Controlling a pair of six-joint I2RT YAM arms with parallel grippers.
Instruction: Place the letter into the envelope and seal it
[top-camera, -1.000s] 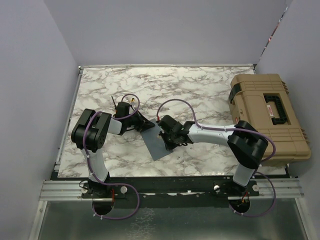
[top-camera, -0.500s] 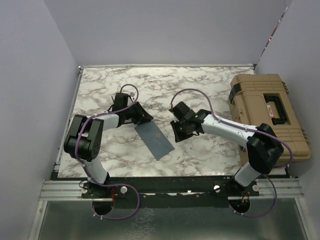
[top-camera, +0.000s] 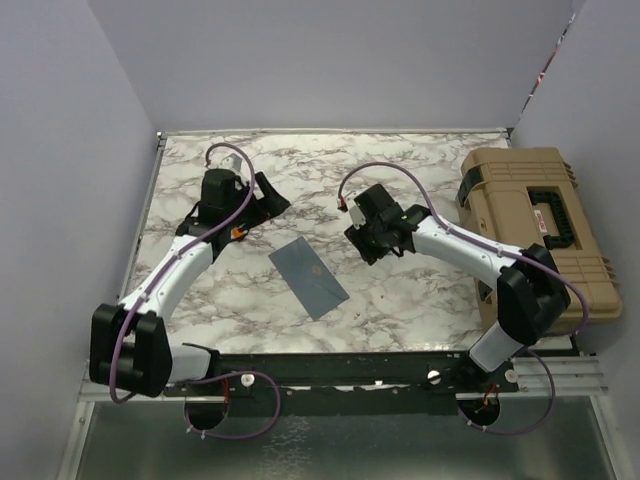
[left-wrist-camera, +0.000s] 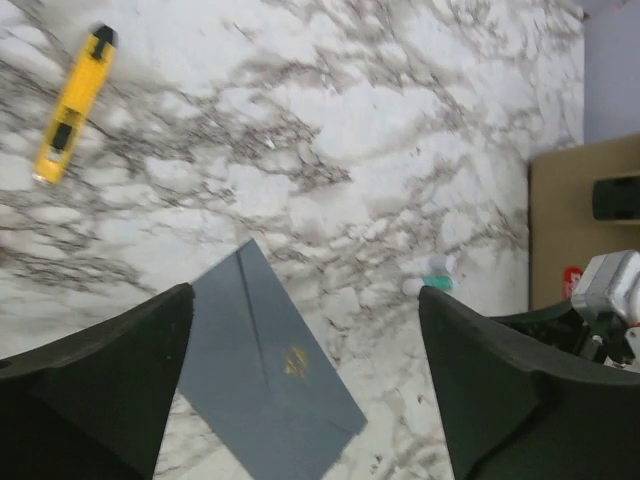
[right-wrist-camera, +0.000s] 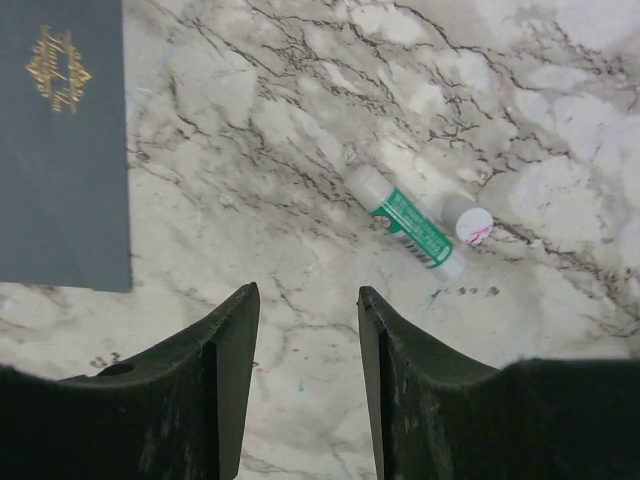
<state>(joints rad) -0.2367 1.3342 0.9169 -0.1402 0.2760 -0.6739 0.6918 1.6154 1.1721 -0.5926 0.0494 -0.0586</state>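
On the desk (top-camera: 430, 175), the envelope (top-camera: 308, 277) is being left flat; the left gripper (left-wrist-camera: 305, 295) and right gripper (right-wrist-camera: 307, 292) are being held open, empty. The unseen letter is presumably being kept inside.

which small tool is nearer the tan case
The green glue stick; the yellow cutter lies beyond the envelope, far from the tan case.

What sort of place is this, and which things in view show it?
Probably a robotics lab test cell: left arm and right arm bolted to a metal rail, a marble-patterned table boxed in by plain walls, a tan hard case at its side.
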